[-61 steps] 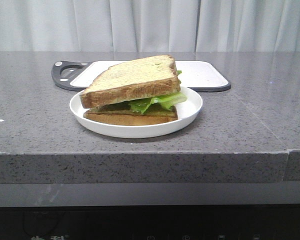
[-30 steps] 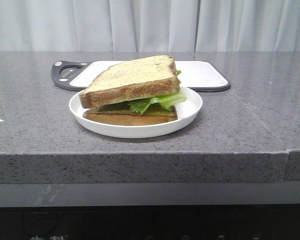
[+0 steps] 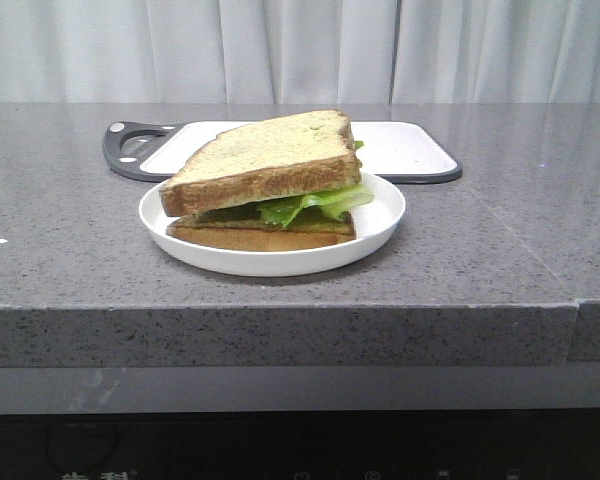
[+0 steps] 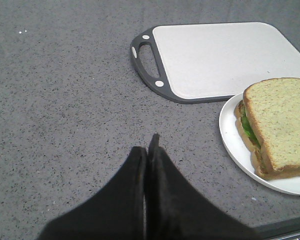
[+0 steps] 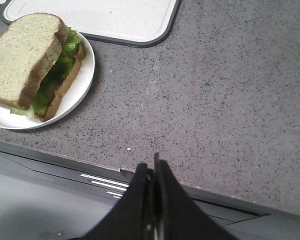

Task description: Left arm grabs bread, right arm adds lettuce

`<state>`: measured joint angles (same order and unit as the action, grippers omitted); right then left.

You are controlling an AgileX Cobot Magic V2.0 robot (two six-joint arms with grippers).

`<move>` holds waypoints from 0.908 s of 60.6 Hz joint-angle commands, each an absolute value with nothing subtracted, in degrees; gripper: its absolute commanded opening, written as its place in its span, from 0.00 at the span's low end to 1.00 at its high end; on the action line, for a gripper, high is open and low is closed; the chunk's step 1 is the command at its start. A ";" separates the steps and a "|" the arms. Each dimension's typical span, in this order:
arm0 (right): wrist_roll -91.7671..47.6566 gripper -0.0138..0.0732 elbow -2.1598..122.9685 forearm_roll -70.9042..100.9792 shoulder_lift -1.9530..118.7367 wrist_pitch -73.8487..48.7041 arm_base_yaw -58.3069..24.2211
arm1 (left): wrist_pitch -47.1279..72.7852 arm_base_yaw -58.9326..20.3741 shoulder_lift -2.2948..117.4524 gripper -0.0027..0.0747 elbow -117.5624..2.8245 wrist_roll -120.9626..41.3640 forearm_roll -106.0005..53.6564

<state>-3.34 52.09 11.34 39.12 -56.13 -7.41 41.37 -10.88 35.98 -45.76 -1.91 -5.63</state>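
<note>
The bread (image 3: 265, 152), a thick tan speckled slice, lies tilted on top of the lettuce (image 3: 315, 203) and a thinner lower slice (image 3: 260, 236) on a white plate (image 3: 380, 215). It also shows in the left wrist view (image 4: 280, 120) and the right wrist view (image 5: 22, 55), with lettuce (image 5: 55, 75) sticking out between the slices. My left gripper (image 4: 147, 147) is shut and empty over bare counter, well away from the plate (image 4: 230, 135). My right gripper (image 5: 151, 167) is shut and empty above the counter's front edge, away from the plate (image 5: 85, 75). Neither arm shows in the front view.
A white cutting board (image 3: 405, 145) with a dark grey handle (image 3: 130, 150) lies behind the plate; it also shows in the left wrist view (image 4: 215, 55) and the right wrist view (image 5: 115, 15). The grey stone counter's front edge (image 3: 280, 310) runs across the front.
</note>
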 commanded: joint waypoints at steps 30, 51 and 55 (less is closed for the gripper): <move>-3.32 0.08 53.41 11.35 39.15 -52.54 -7.46 | 20.09 -7.06 18.41 0.01 -26.56 -1.88 -4.29; -3.32 0.08 53.41 11.35 39.15 -52.54 -7.46 | 6.27 -3.77 0.65 0.01 -4.94 -1.77 -6.00; -3.32 0.08 53.41 11.35 39.15 -52.54 -7.46 | 5.69 -3.77 -0.41 0.01 -3.36 -0.52 -4.49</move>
